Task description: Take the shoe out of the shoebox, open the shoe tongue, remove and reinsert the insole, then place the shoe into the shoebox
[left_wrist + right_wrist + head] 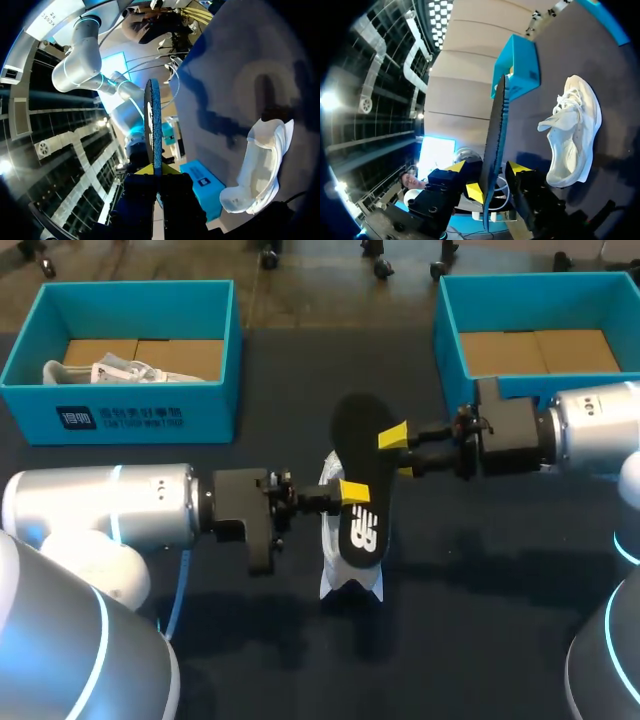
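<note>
Here, the insole (362, 462) — black, thin (white logo) — hangs over the white shoe (345, 588).

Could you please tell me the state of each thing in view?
insole, out of shoe, held in air
shoe, on table, insole out
left gripper, shut on insole
right gripper, at insole, grip unclear
left box, open, second shoe inside
right box, open

Dark table (480, 580) is pictured with three things set on it: a teal shoebox (140, 410) at far left, a second teal shoebox (450, 340) at far right, and a white shoe (345, 585) laid mid-table between them.
</note>
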Motion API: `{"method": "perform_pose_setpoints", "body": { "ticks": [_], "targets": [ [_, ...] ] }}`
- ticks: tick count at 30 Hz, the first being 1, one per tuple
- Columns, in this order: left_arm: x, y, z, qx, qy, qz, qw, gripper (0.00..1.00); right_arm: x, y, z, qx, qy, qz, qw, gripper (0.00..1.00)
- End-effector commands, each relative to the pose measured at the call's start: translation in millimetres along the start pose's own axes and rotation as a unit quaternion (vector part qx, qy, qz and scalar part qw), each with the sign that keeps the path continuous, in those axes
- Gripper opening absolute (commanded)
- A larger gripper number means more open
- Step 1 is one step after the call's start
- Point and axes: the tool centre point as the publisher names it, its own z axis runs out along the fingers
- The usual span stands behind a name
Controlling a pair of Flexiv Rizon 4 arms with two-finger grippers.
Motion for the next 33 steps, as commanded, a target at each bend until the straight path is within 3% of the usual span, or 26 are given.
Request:
{"method": "perform_pose_setpoints", "body": {
  "ticks": [1, 10, 14, 18, 22, 24, 29, 30, 31, 32, 33],
  "targets": [
    [1.1, 2, 15, 0.0, -0.002, 0.001, 1.0, 0.0, -4.7, 3.6, 8, 0.003, 0.003, 0.004, 1.0, 0.46],
    [1.4, -4, 12, 0.005, -0.002, 0.0, 1.0, 0.0, -8.6, 3.4, 6, -0.003, 0.006, 0.01, 1.0, 0.25],
    [2.0, -7, 9, 0.002, -0.001, -0.003, 1.0, 0.0, -10.0, 3.3, 6, -0.005, 0.007, 0.011, 1.0, 0.24],
    [2.3, -8, 8, 0.001, 0.001, -0.003, 1.0, 0.0, -11.4, 4.4, 6, -0.003, 0.009, 0.012, 1.0, 0.05],
    [1.2, -4, 6, -0.004, -0.001, 0.0, 1.0, 0.0, -11.8, 5.1, 7, 0.007, 0.014, 0.013, 1.0, 0.11],
    [1.2, -3, 6, -0.005, 0.0, 0.001, 1.0, 0.0, -12.0, 5.0, 7, 0.009, 0.013, 0.014, 1.0, 0.0],
    [2.2, -3, 3, 0.001, 0.003, -0.004, 1.0, 0.0, -12.2, 4.7, 7, 0.009, 0.014, 0.015, 1.0, 0.0],
    [2.5, -4, 2, 0.001, 0.004, -0.007, 1.0, 0.09, -12.2, 4.7, 7, 0.009, 0.014, 0.015, 1.0, 0.0],
    [2.7, -4, 1, 0.002, 0.006, -0.01, 1.0, 0.6, -12.5, 5.1, 7, 0.008, 0.014, 0.015, 1.0, 0.0],
    [3.0, -4, 0, 0.002, 0.009, -0.011, 1.0, 0.99, -12.8, 5.5, 7, 0.008, 0.014, 0.015, 1.0, 0.0],
    [3.6, -4, -1, 0.002, 0.009, -0.011, 1.0, 1.0, -13.1, 6.0, 7, 0.009, 0.015, 0.015, 1.0, 0.0]
  ]
}}
